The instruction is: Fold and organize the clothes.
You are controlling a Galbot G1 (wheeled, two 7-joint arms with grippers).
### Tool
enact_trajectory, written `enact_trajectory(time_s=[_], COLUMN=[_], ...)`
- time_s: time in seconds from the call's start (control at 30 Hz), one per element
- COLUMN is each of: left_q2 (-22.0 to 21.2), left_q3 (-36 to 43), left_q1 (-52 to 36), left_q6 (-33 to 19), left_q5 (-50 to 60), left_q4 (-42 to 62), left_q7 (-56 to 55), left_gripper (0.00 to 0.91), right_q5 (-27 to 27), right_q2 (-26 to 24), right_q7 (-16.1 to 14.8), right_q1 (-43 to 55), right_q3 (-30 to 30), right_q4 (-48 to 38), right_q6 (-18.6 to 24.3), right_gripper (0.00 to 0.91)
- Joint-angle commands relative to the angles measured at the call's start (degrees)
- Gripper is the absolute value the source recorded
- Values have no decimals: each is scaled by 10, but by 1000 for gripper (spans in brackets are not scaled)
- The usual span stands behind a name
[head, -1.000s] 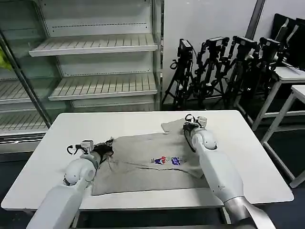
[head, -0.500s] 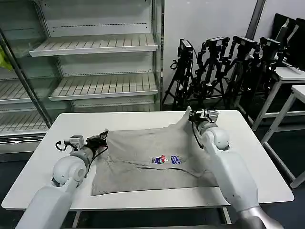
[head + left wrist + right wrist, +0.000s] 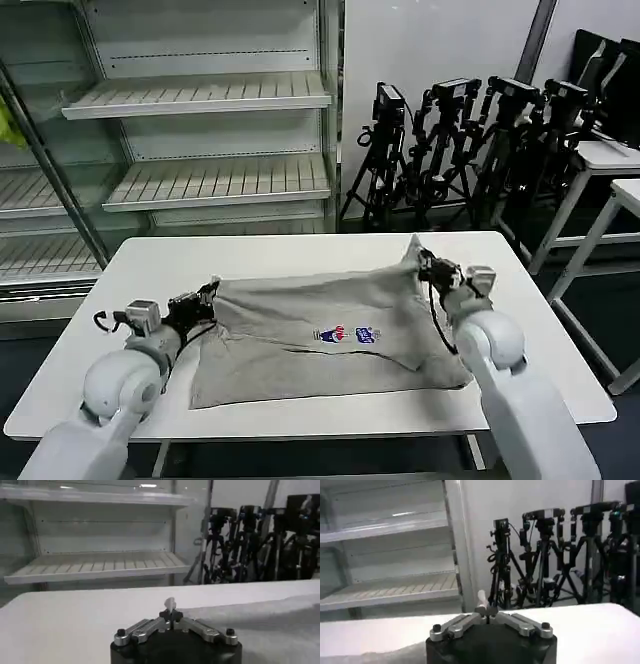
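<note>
Grey shirt [image 3: 320, 330] is mid-frame on the white table [image 3: 150, 265], print up. Left gripper [image 3: 208, 293] at its left edge and right gripper [image 3: 424, 264] at its right edge each have jaws pinched on a far corner, lifting that edge, probably to pull the fabric taut for a clean fold.

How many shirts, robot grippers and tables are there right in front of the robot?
T-shirt: 1
Grippers: 2, the left gripper and the right gripper, each pinching the shirt
White table under the shirt: 1
Total: 4
</note>
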Motion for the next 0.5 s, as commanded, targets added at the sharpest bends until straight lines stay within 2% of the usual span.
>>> enact_trajectory(time_s=[0.03, 0.23, 0.33, 0.37, 0.4, 0.43, 0.5], left_q2=[9, 3, -4, -7, -8, -10, -14], left_q3=[-20, -8, 0, 2, 3, 3, 3], left_q1=[124, 163, 162, 159, 157, 155, 152], left_q6=[-1, -1, -1, -1, -1, -1, -1], left_q5=[41, 99, 124, 129, 130, 136, 140], left_q4=[-75, -62, -49, -40, -38, -34, -33], left_q7=[17, 35, 38, 39, 38, 39, 37], left_gripper=[10, 10, 10, 20, 474, 897, 907], right_q5=[-18, -46, -55, -54, -54, -54, -55], right_q2=[-16, -4, 3, 6, 7, 9, 12], right_q7=[-1, -2, 6, 8, 10, 13, 16], right_q1=[-161, -199, -202, -203, -203, -203, -207], right_q3=[47, 57, 54, 53, 53, 53, 53], right_q4=[108, 88, 72, 69, 69, 70, 79], right_q6=[4, 10, -4, -15, -22, -26, -37], right_gripper=[0, 0, 20, 433, 907, 907, 907])
